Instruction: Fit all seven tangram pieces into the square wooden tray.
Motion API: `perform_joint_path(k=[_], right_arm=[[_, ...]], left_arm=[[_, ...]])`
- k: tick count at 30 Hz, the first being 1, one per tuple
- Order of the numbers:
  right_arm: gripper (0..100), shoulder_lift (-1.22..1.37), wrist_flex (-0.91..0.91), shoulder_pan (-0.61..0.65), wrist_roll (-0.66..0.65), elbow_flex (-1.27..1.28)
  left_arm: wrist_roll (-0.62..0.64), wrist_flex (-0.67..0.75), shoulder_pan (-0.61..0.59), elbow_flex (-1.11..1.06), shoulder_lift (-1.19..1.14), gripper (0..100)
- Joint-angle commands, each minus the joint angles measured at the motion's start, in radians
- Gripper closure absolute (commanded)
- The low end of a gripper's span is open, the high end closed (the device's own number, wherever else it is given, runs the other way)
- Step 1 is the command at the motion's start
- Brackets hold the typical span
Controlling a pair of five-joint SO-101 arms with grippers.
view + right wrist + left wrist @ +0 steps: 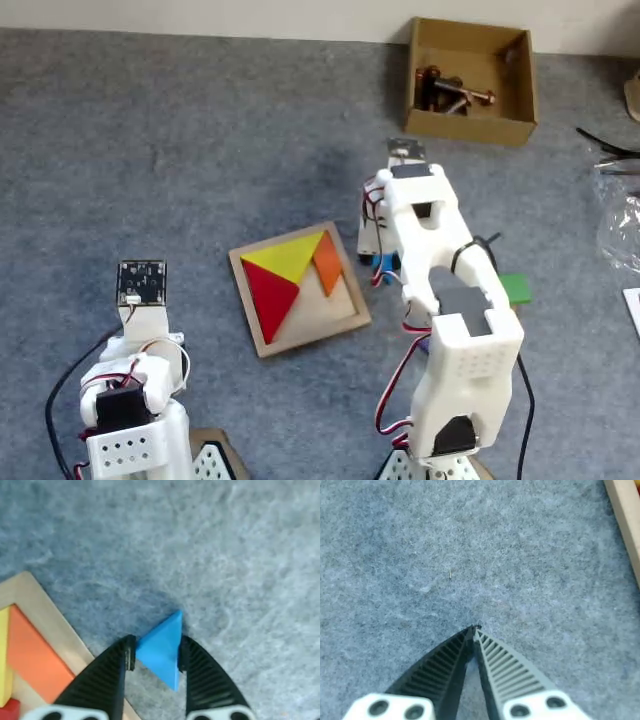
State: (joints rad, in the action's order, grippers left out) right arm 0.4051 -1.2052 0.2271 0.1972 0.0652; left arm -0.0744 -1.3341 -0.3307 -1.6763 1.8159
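The square wooden tray (pixel 262 345) lies mid-table holding a yellow triangle (pixel 285 257), a red triangle (pixel 270 295) and an orange piece (pixel 328 260). Just right of the tray, my right gripper (pixel 156 647) is shut on a small blue triangle (pixel 162 652), one finger against each side; a bit of blue (pixel 385 263) peeks out under that arm. The tray's rim (pixel 45 615) and orange piece (pixel 35 652) lie beside it. A green piece (pixel 516 288) rests right of the right arm. My left gripper (pixel 474 629) is shut on nothing above bare carpet, left of the tray's edge (pixel 625 520).
A cardboard box (pixel 470 125) with metal odds and ends sits at the back right. Cables and a plastic bag (pixel 620 230) lie along the right edge. Grey carpet covers the table, open at the back left.
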Motion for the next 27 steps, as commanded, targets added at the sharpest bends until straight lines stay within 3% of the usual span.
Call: perform_joint_path(k=[1, 10, 17, 27], right_arm=[[99.3, -0.044, 0.008, -0.024, -0.002, -0.005], [99.3, -0.223, -0.085, -0.010, -0.002, -0.004], [99.3, -0.286, -0.094, 0.087, -0.002, 0.001], [99.3, -0.282, -0.179, 0.268, -0.198, 0.004]], left_arm=[[0.009, -0.005, -0.013, -0.019, 0.005, 99], [0.009, -0.005, -0.013, -0.019, 0.005, 99], [0.009, -0.005, -0.013, -0.019, 0.005, 99], [0.009, -0.005, -0.013, -0.019, 0.005, 99]])
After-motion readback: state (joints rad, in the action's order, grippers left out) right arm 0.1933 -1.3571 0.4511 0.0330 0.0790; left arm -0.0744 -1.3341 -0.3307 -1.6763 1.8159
